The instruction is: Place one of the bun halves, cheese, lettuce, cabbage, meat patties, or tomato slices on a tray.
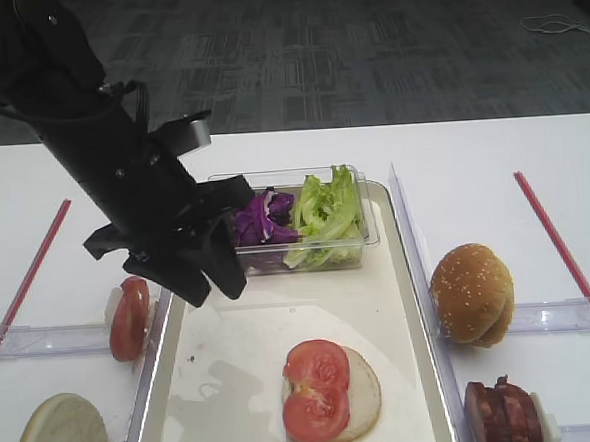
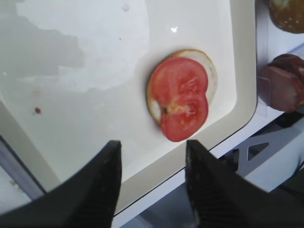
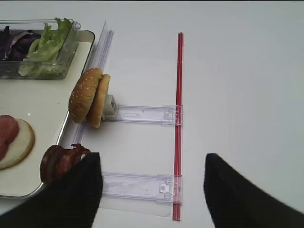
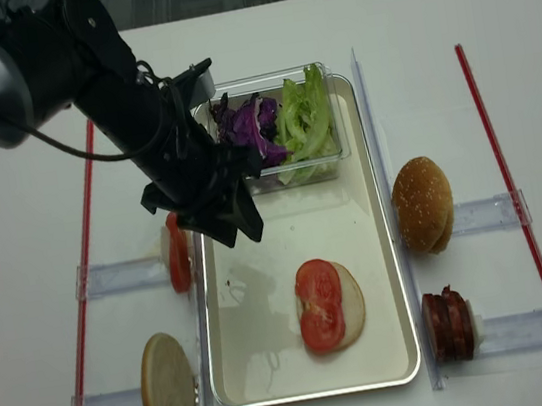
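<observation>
exterior high: white table, grey carpet

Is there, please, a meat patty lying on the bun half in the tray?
No, the bun half in the tray carries only two tomato slices; the meat patties stand outside it.

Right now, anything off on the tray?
Minor only. The tomato slices sit off-centre on the bun half, overhanging its left edge. A small dark speck and wet smears mark the tray. Nothing spilled or damaged.
</observation>
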